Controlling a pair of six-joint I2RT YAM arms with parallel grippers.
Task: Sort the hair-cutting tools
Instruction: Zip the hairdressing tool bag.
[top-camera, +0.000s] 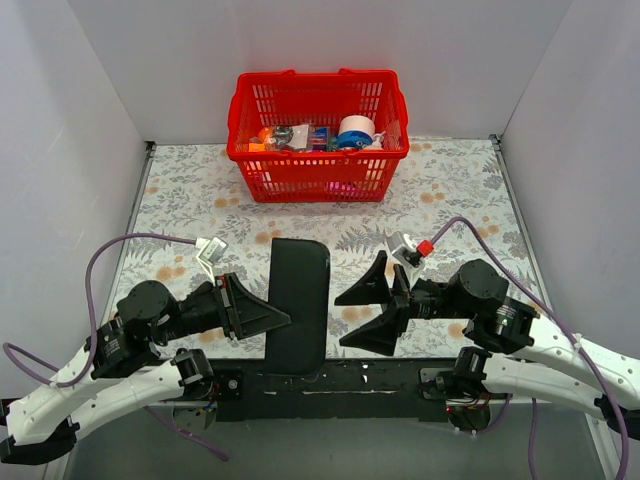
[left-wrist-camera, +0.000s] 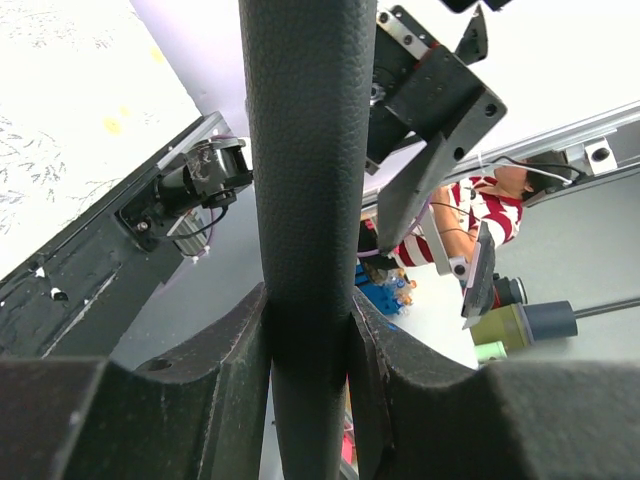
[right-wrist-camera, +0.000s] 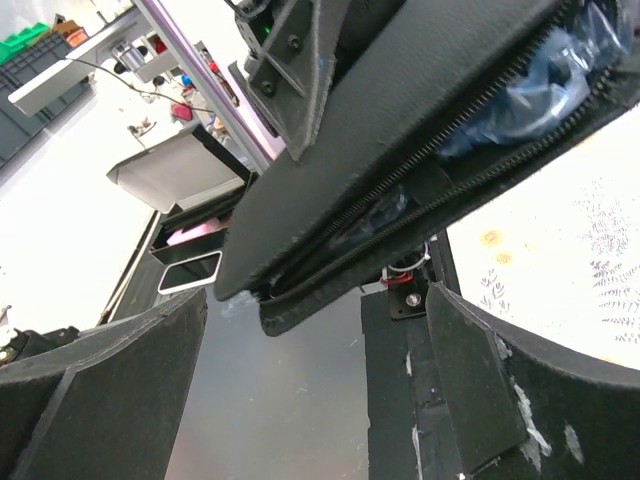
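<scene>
Crumpled plastic wrapping is showing as pale blue translucent shapes lying inside the one black pouch (top-camera: 298, 300), glimpsed through its unzipped edge in the right wrist view. They are probably folds of thin plastic, though the pouch walls are hiding too much to count any tools or to pick out blades. The pouch is being held lengthwise above the middle of the floral table (top-camera: 190, 200), between the two arms, its near end reaching over the dark rail at the front. The left gripper (top-camera: 283, 320) is clamping the pouch's left edge, its two fingers pressing tight against the leather on either side. The right gripper (top-camera: 343, 322) is standing just beside the pouch's right edge with its fingers spread wide apart, holding nothing. One red basket (top-camera: 318, 172) is sitting at the back of the table, well apart from the pouch. It is carrying a jumble of small items, among them a white roll (top-camera: 356, 128) with a blue core and some orange and blue packets too small to name.
</scene>
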